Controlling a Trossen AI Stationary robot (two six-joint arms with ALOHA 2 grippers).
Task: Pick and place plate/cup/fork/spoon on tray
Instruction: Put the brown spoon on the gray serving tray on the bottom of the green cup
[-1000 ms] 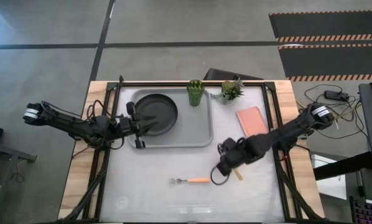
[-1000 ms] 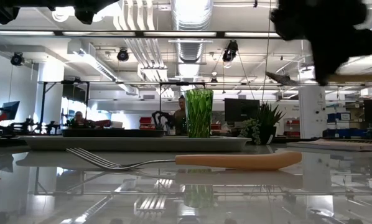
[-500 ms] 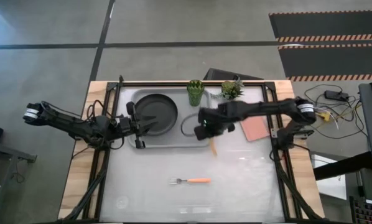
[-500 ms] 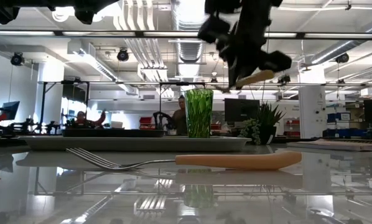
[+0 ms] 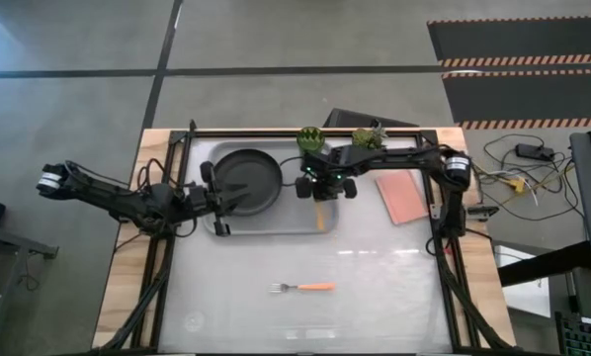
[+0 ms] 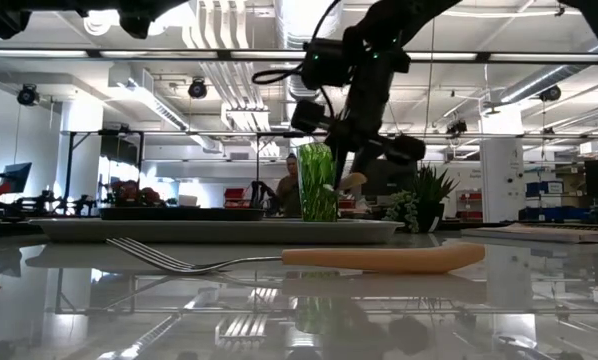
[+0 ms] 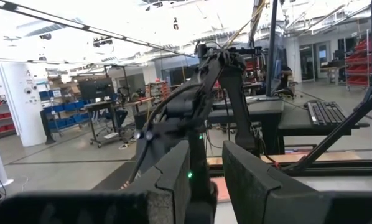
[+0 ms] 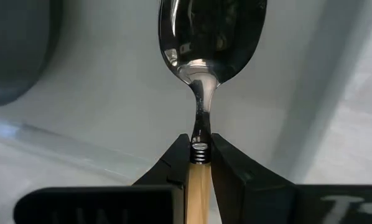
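Observation:
The grey tray [image 5: 294, 214] lies at the table's far middle. The black plate [image 5: 248, 180] rests on the tray's left half. The green cup [image 5: 309, 139] stands at the tray's far right corner. The fork [image 5: 302, 287] lies flat on the table near the front. My right gripper [image 5: 320, 188] is over the tray's right half, shut on the spoon [image 8: 206, 37]. The spoon's orange handle [image 5: 320, 218] points toward the near edge. My left gripper [image 5: 222, 199] is open high above the plate's left part, holding nothing. My right gripper pinches the spoon between its two fingers where the orange handle meets the metal neck [image 8: 199, 149]. The silver bowl [image 8: 211, 37] reaches out past the fingertips over the tray floor [image 8: 111, 93]. The handle runs back between the fingers. The spoon is lifted and tilted.
A small potted plant [image 5: 367, 138] stands right of the cup. A flat pink rectangle [image 5: 402, 196] lies right of the tray. The plate's dark rim [image 8: 18, 50] shows beside the spoon. A black frame runs along the table's far and side edges.
My right gripper has carried the spoon from the table's near right toward the far left, over the tray's right half, and has come down closer to the tray. It has turned, so the handle now points to the near edge. The fork has stayed put.

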